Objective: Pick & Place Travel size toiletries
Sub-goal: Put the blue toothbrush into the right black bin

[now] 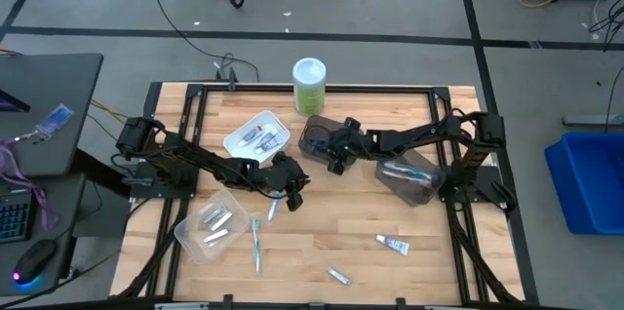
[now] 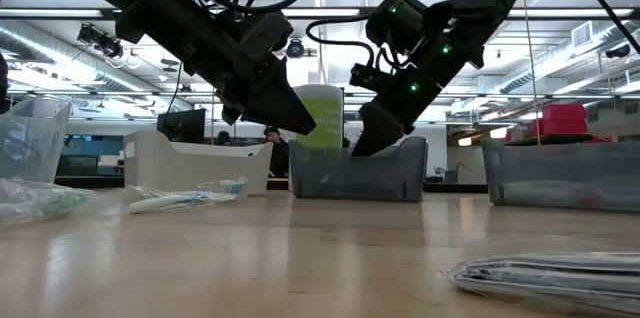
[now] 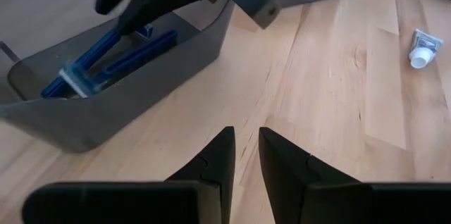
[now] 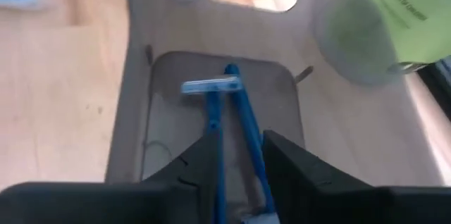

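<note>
Two toothbrushes point(image 1: 256, 242) loose on the wood, left of the dark bin point(image 1: 310, 133), not yet sorted. Just left of that bin, low over bare table: left gripper point(image 3: 243, 159), fingers a narrow slit apart, nothing between them, likely free for the next pick. Directly over the bin, dipped toward the blue razors point(image 4: 212, 111) lying inside: right gripper point(image 4: 239, 136), placed as if for a drop-off by kind, though any hold on a razor impossible to tell.

Bright, even overhead ceiling light, soft shadows; the right wrist view is blurred, low-view foreground unfocused.
</note>
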Controlling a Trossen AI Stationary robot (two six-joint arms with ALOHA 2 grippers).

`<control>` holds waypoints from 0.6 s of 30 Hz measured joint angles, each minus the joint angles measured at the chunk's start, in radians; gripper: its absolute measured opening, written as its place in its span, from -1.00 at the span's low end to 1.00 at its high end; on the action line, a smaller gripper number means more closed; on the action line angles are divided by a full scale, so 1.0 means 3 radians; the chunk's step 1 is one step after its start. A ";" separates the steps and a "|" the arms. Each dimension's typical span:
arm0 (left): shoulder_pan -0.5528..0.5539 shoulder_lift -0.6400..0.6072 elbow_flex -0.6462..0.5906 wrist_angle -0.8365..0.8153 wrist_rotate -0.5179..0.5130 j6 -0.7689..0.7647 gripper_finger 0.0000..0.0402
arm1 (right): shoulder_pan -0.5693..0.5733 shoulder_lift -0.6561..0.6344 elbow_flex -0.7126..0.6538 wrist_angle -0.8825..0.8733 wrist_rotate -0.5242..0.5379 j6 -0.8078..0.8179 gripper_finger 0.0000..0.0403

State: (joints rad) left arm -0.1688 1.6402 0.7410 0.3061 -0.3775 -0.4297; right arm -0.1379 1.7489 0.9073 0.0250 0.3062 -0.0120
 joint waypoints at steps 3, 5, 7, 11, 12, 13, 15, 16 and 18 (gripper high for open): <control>0.0000 0.0000 0.0000 0.0000 0.0000 0.0000 -0.64 | 0.0014 0.0000 0.0000 0.0106 0.0118 0.0079 -0.28; 0.0000 0.0000 0.0000 -0.0001 0.0000 -0.0015 -0.64 | 0.0053 0.0000 0.0000 0.0246 0.0134 0.0201 -0.22; 0.0000 0.0000 0.0000 -0.0001 0.0000 -0.0046 -0.64 | 0.0115 0.0000 0.0000 0.0384 0.0128 0.0252 -0.18; 0.0000 0.0000 0.0000 -0.0002 0.0000 -0.0119 -0.64 | 0.0265 -0.0035 0.0000 0.0573 0.0356 0.0021 -0.15; 0.0000 0.0000 0.0000 -0.0002 0.0000 -0.0131 -0.64 | 0.0303 -0.0057 0.0000 0.0631 0.0435 -0.0051 -0.15; 0.0000 0.0000 0.0000 -0.0003 0.0000 -0.0151 -0.64 | 0.0341 -0.0083 0.0000 0.0674 0.0490 -0.0083 -0.15; 0.0000 0.0000 0.0000 -0.0004 0.0000 -0.0217 -0.64 | 0.0420 -0.0147 0.0000 0.0696 0.0551 -0.0074 -0.17; 0.0000 0.0000 0.0000 -0.0005 0.0001 -0.0261 -0.64 | 0.0456 -0.0180 0.0000 0.0688 0.0545 -0.0040 -0.19; 0.0001 0.0000 0.0000 -0.0006 0.0017 -0.0315 -0.64 | 0.0537 -0.0232 0.0000 0.0650 0.0549 0.0047 -0.21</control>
State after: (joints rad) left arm -0.1686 1.6402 0.7410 0.3042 -0.3724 -0.5243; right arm 0.0233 1.6792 0.9073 0.2199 0.4709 0.0021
